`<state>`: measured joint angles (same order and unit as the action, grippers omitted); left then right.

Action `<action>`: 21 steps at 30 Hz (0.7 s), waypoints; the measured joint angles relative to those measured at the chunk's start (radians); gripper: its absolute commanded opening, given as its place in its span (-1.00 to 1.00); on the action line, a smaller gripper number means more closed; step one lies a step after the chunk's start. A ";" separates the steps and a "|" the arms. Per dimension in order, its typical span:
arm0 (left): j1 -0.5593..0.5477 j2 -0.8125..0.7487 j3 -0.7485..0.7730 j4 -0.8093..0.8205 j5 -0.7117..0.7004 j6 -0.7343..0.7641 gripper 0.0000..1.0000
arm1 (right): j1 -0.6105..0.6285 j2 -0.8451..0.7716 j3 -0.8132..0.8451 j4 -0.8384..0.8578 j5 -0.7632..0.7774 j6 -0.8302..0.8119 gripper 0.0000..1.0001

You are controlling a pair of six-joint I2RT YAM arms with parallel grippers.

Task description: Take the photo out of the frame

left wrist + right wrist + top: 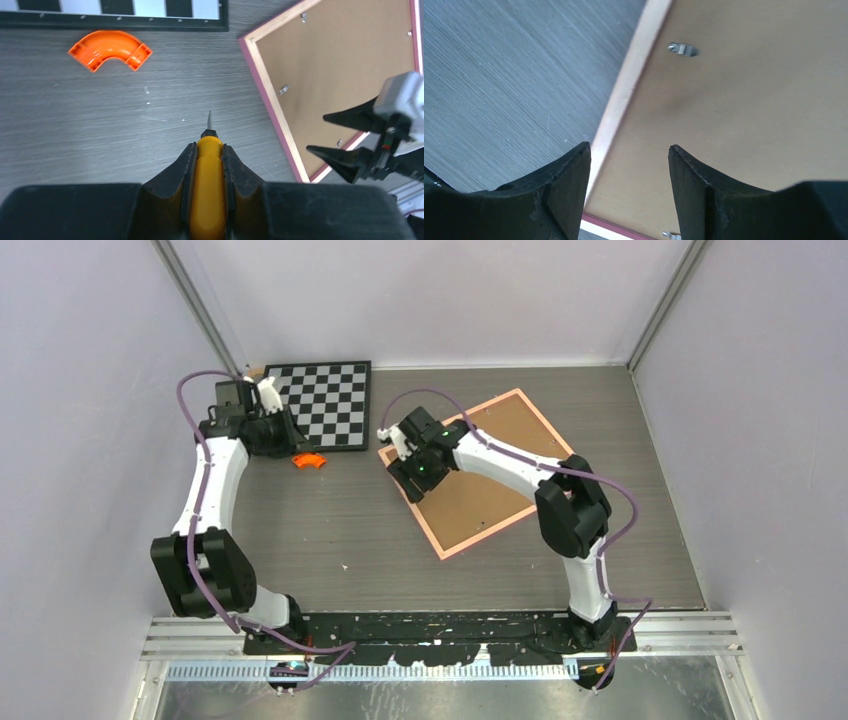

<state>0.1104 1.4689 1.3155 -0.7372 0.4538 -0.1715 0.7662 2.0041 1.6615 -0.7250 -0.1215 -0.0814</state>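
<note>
The frame (470, 505) lies back side up at the centre right of the table, its brown fibreboard back ringed by a thin pink border. The photo is hidden beneath that back. My right gripper (408, 475) hovers open over the frame's left corner; in the right wrist view its jaws (629, 147) straddle bare fibreboard (734, 110) beside the pale edge, with a small metal clip (681, 49) ahead. My left gripper (209, 147) is shut on a yellow-handled screwdriver (210, 185), above the table left of the frame (345, 60). The right gripper (316, 132) also shows there.
A black-rimmed chessboard (320, 405) lies at the back left. An orange curved plastic piece (308, 461) sits on the table just in front of it, close to my left gripper (288, 432). Walls enclose the table on three sides.
</note>
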 measured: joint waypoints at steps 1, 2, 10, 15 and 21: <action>0.014 -0.008 -0.010 0.000 -0.003 -0.007 -1.00 | 0.010 0.012 0.000 0.000 0.000 0.006 0.25; 0.026 -0.018 -0.021 0.001 -0.009 -0.013 -1.00 | 0.020 0.026 0.002 0.000 0.000 0.012 0.24; 0.031 -0.106 -0.058 0.008 -0.041 -0.025 -1.00 | 0.066 0.173 0.068 -0.011 0.008 0.039 0.10; 0.031 -0.132 -0.058 0.007 -0.063 0.005 -1.00 | 0.084 0.193 0.108 -0.012 0.035 0.031 -0.20; 0.031 -0.121 -0.040 -0.039 -0.066 0.067 -1.00 | 0.130 0.193 0.088 -0.002 0.127 -0.052 -0.41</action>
<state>0.1413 1.3483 1.2758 -0.7765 0.3882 -0.1043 0.8967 2.1967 1.7496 -0.7269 0.0059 -0.1333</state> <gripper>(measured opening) 0.195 0.330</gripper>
